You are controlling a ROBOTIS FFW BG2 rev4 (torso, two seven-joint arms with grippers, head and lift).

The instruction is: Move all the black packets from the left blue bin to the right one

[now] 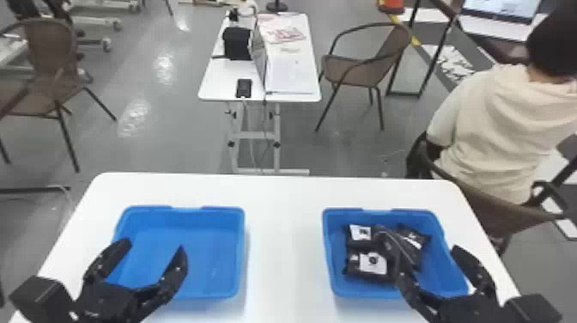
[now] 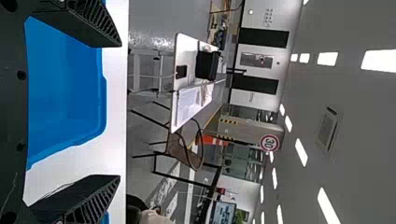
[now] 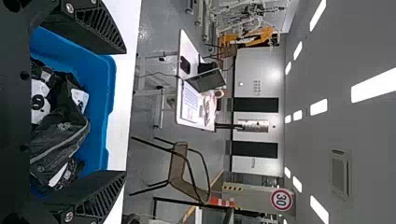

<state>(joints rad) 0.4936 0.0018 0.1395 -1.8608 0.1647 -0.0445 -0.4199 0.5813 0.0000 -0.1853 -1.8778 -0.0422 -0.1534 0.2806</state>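
In the head view the left blue bin [image 1: 201, 275] holds no packets. My left gripper [image 1: 154, 244] stands open above its near part, and in the left wrist view the same gripper [image 2: 119, 112] has its fingers wide apart with the left bin [image 2: 65, 88] beyond them. Several black packets [image 1: 371, 262] lie piled in the right blue bin [image 1: 442, 253]. Over that bin's near right part is my right gripper [image 1: 423, 240], open. The right wrist view shows this gripper [image 3: 125, 112] with nothing between its fingertips, and the packets [image 3: 56, 135] in the right bin [image 3: 100, 84].
Both bins stand on a white table [image 1: 283, 240], a strip of tabletop between them. Behind it are a second table [image 1: 219, 86] with a laptop and papers, and a brown chair [image 1: 356, 71]. Another chair [image 1: 493, 210] stands close to the white table's right edge.
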